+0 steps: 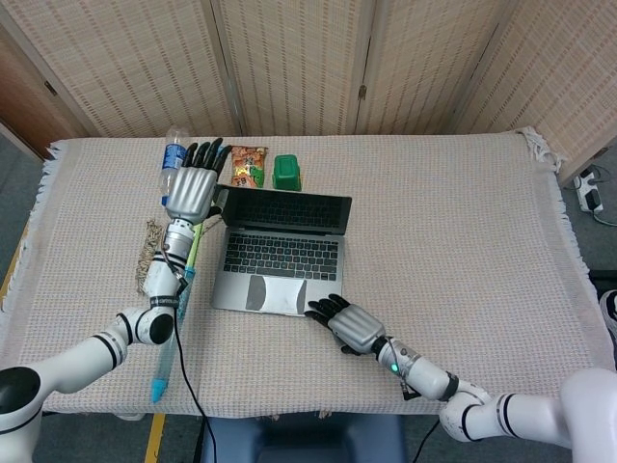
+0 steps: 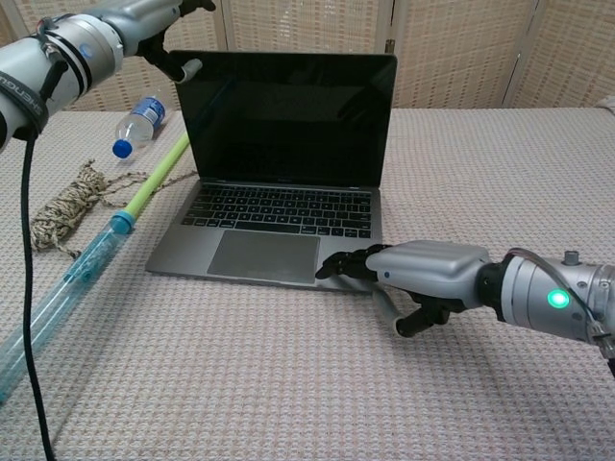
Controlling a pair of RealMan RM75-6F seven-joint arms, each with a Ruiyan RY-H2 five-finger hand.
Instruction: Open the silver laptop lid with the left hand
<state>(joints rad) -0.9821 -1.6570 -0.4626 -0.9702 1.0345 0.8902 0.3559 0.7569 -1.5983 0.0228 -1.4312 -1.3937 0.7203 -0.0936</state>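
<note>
Left hand [image 2: 144,21] cut off by frame top (fingers possibly spread).

A cloth-covered table [image 1: 463,222] carries a laptop [image 1: 280,256], bottle [image 1: 173,164], rope [image 1: 149,256], snack bag [image 1: 248,166], green box [image 1: 285,172].

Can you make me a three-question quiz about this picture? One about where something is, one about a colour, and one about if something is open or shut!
1. Where does the right hand rest?
A. on the laptop's front edge
B. on the bottle
C. on the rope

2. What colour is the small box behind the laptop?
A. red
B. green
C. blue

3. How is the laptop lid?
A. shut flat
B. torn off
C. open, standing up

Answers: 1 A, its fingertips lie on the front corner by the trackpad. 2 B, it is plainly green in the head view. 3 C, screen and keyboard both show, with the left hand at the lid's top corner.
</note>
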